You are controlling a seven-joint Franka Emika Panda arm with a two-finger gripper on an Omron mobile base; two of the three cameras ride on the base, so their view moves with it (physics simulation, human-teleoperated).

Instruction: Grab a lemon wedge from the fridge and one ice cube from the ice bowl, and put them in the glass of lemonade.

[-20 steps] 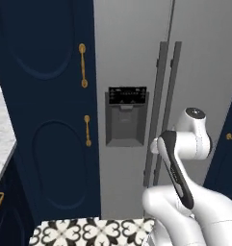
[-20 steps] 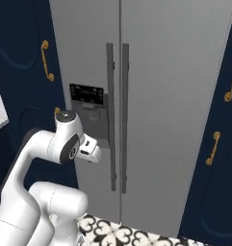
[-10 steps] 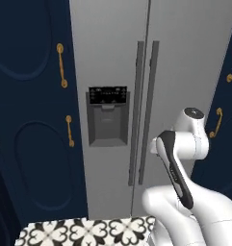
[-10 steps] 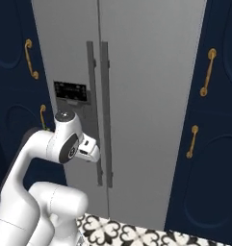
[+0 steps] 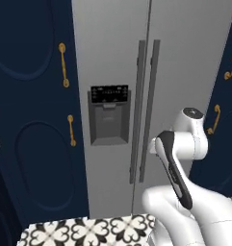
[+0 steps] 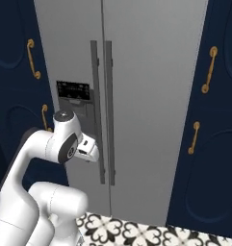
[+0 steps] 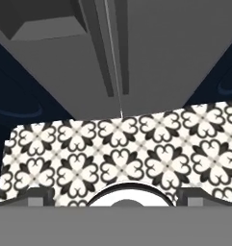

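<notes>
My gripper point(image 7: 115, 194) hangs with its jaws spread wide and nothing between them, the two dark fingertips point(image 7: 38, 196) just poking up at the bottom of the hand view, pointed down at the black-and-white patterned floor tiles point(image 7: 122, 153). The arm is folded up close to the base, so the claw sits low and tucked in, well short of anything I need to touch. What matters for my next move is the fridge point(image 5: 136, 72): it stands straight ahead and beyond the claw, both doors shut, and its two dark bar handles point(image 6: 100, 110) run vertically side by side at the seam between the doors, up above where the claw points now. I judge I will have to lift and turn the hand toward one of those upright bars, closing across it from the side. The fridge is tall grey stainless steel, with a black-panelled dispenser point(image 5: 109, 115) set in the left door. Navy cabinets point(image 5: 35, 120) with gold handles point(image 6: 209, 69) flank it on both sides. The lemon wedge should be inside, behind the closed doors.
</notes>
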